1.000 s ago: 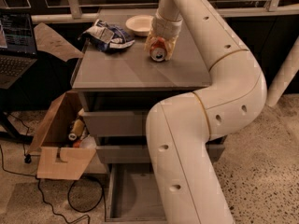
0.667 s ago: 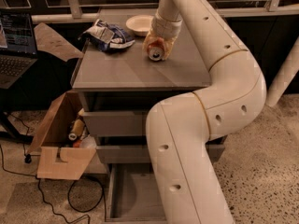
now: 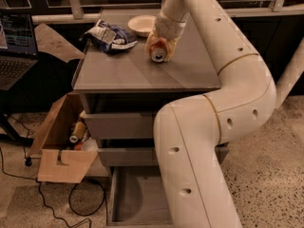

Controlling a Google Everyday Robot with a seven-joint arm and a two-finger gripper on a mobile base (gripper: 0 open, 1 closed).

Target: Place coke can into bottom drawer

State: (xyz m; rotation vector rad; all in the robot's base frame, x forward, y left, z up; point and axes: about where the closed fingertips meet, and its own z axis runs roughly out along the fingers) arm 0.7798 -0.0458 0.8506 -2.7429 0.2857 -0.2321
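The coke can [image 3: 157,52] is tilted, its silver top facing me, just above the grey cabinet top [image 3: 137,70]. My gripper [image 3: 159,45] is shut on the coke can from behind, fingers wrapped around its sides. The bottom drawer [image 3: 137,198] is pulled open at floor level below; its grey tray floor shows, partly hidden by my arm [image 3: 199,141]. The two upper drawers [image 3: 118,125] are shut.
A blue-and-white chip bag [image 3: 108,33] and a white bowl [image 3: 141,24] sit at the back of the cabinet top. A cardboard box [image 3: 64,148] with bottles stands left of the drawers. A laptop [image 3: 16,44] is at far left. Cables lie on the floor.
The can has stayed almost in place with my gripper, still tilted toward me.
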